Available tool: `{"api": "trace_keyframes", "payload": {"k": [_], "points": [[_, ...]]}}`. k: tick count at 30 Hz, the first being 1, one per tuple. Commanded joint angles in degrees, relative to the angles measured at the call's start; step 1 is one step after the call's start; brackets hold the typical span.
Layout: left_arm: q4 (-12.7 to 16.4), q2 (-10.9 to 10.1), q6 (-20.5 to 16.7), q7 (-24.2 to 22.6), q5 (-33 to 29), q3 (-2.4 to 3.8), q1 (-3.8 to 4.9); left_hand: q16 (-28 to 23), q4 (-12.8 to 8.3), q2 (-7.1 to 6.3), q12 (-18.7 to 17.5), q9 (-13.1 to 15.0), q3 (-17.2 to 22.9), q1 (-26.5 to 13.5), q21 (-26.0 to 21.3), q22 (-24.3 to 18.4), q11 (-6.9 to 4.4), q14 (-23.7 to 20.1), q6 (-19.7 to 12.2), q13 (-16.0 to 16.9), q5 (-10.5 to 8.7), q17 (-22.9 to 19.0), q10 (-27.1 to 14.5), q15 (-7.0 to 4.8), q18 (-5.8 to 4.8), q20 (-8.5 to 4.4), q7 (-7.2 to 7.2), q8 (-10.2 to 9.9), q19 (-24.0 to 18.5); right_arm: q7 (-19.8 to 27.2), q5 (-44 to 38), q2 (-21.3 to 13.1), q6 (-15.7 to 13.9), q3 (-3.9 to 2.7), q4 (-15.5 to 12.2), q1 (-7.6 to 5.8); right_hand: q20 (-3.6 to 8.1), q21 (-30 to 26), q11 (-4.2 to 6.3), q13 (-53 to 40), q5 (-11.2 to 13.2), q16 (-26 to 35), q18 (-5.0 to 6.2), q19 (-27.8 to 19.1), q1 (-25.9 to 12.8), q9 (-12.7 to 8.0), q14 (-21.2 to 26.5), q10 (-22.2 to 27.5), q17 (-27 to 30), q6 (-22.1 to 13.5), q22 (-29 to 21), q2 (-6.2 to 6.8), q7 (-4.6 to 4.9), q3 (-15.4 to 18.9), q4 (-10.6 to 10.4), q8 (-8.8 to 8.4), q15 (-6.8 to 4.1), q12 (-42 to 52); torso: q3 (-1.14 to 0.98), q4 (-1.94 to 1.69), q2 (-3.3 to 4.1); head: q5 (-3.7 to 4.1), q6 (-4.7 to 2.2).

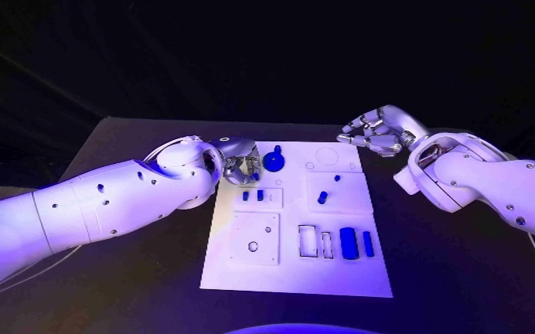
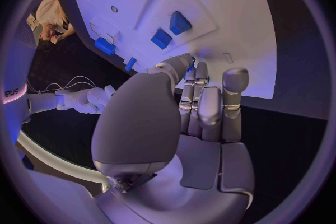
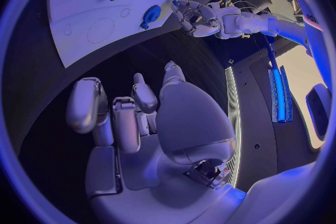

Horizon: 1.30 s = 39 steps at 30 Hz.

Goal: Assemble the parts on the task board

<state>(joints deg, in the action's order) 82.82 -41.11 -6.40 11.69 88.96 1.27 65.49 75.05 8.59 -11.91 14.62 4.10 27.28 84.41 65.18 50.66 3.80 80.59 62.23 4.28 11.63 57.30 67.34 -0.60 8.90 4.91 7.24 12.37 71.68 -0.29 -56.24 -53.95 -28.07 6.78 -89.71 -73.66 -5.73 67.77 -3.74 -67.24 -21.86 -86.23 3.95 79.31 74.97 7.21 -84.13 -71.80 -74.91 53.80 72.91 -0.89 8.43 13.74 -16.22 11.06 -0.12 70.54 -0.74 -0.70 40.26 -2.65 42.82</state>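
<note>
The white task board (image 1: 295, 272) lies in the middle of the black table. My left hand (image 1: 240, 165) hovers at its far left corner, thumb and fingers (image 2: 187, 70) drawn together on what looks like a small blue part (image 1: 254, 176). Just beside it stands a round blue knob part (image 1: 274, 159). Two short blue pieces (image 1: 253, 195) stand in a left pocket, with two blue pegs (image 1: 322, 196) to their right. Two long blue bars (image 1: 349, 243) lie near the right edge. My right hand (image 1: 377, 134) hangs off the far right corner, fingers (image 3: 126, 117) curled, holding nothing.
Several empty cutouts mark the board: a round outline (image 1: 329, 155) at the far right, narrow slots (image 1: 309, 241) at the near right and a square plate recess (image 1: 254, 237) at the near left. Bare black table (image 1: 446, 257) surrounds the board.
</note>
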Motion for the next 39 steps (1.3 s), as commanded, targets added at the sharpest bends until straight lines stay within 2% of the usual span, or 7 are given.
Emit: {"api": "trace_keyframes", "payload": {"k": [1, 10, 20, 28, 39], "points": [[0.0, 0.3, 1.1, 0.0, 0.0, 0.01, -0.10, 0.0, -0.1, -0.20, -0.3, 0.0, -0.2, -0.5, 0.2, 0.1, -0.17, 0.4, 0.4, 0.0, -0.30, 0.0, 0.4, -0.03, -1.00, -0.08, 0.05, -0.1, 0.2, 0.4, -0.4, 0.0, 0.2, 0.00, -0.1, 0.03, 0.26, -0.1, 0.06, 0.0, 0.0, 0.3, 1.14, -0.2, 0.0, -0.1, -4.0, 0.1, -7.5, -0.1, 0.1, -0.53, -0.06, 0.4, 0.0, 0.27, -0.45, -0.1, -0.01, 0.01, -0.02, -0.01, 0.08], [0.0, 0.4, 1.8, 0.1, 0.0, 0.01, -0.17, 0.0, -0.1, -0.17, -0.3, 0.0, -0.2, -0.5, 0.2, 0.0, -0.18, 0.4, 0.5, 0.0, -0.29, -0.1, 0.4, -0.03, -0.99, -0.09, 0.05, -0.2, 0.2, 0.3, -0.4, 0.0, 0.1, 0.00, -0.1, 0.03, 0.26, -0.1, 0.06, 0.0, 0.0, 0.3, 1.14, -0.2, 0.0, -0.1, -4.0, 0.1, -7.5, -0.1, 0.1, -0.53, -0.06, 0.4, 0.0, 0.27, -0.45, -0.1, -0.05, -0.03, -0.03, 0.02, 0.16], [-0.2, 0.5, 2.2, 0.3, 0.0, 0.00, -0.18, 0.1, -0.1, -0.11, -0.5, 0.0, -0.2, -0.4, 0.6, 0.6, -0.20, 0.4, 0.5, 0.1, -0.28, 0.0, 0.5, -0.04, -1.09, -0.11, 0.03, -0.3, 0.4, 0.4, -0.4, 0.0, 0.1, 0.00, -0.1, 0.03, 0.26, -0.1, 0.06, 0.0, 0.0, 0.3, 1.14, -0.2, 0.0, -0.1, -4.0, 0.1, -7.5, -0.1, 0.1, -0.53, -0.06, 0.4, 0.0, 0.27, -0.45, -0.1, 0.00, -0.02, -0.02, 0.07, 0.18], [-0.4, 0.6, 1.5, 0.9, -0.2, -0.03, -0.19, 0.0, 0.0, -0.75, -1.6, -0.4, -0.5, -0.8, 0.6, 0.5, 0.24, 0.3, -2.0, 0.2, -0.27, -0.5, 0.7, 0.27, -1.10, 0.04, 0.78, -2.8, 0.3, 0.4, -0.4, -0.2, 0.1, 0.00, -0.2, 0.03, 0.26, -0.1, 0.06, 0.0, 0.0, 0.3, 1.14, -0.2, 0.0, -0.1, -4.0, 0.1, -7.5, -0.1, 0.1, -0.53, -0.06, 0.4, 0.0, 0.27, -0.45, -0.1, -0.03, -0.03, 0.00, 0.11, 0.27], [-0.3, 0.5, 1.5, 1.4, -0.2, -0.05, -0.19, -0.1, 0.2, -1.15, -2.2, -0.4, -0.7, -1.0, 0.3, 0.1, 0.56, 0.1, -2.7, 0.3, -0.26, -0.7, 0.5, 0.52, -1.02, 0.20, 1.17, -3.9, 0.0, 0.5, -0.4, -0.1, 0.1, 0.00, -0.2, 0.04, 0.26, -0.1, 0.06, 0.0, 0.0, 0.3, 1.14, -0.2, 0.0, -0.1, -4.0, 0.1, -7.5, -0.1, 0.1, -0.53, -0.06, 0.4, 0.0, 0.27, -0.45, -0.1, -0.01, -0.02, -0.06, 0.04, 0.38]]}}
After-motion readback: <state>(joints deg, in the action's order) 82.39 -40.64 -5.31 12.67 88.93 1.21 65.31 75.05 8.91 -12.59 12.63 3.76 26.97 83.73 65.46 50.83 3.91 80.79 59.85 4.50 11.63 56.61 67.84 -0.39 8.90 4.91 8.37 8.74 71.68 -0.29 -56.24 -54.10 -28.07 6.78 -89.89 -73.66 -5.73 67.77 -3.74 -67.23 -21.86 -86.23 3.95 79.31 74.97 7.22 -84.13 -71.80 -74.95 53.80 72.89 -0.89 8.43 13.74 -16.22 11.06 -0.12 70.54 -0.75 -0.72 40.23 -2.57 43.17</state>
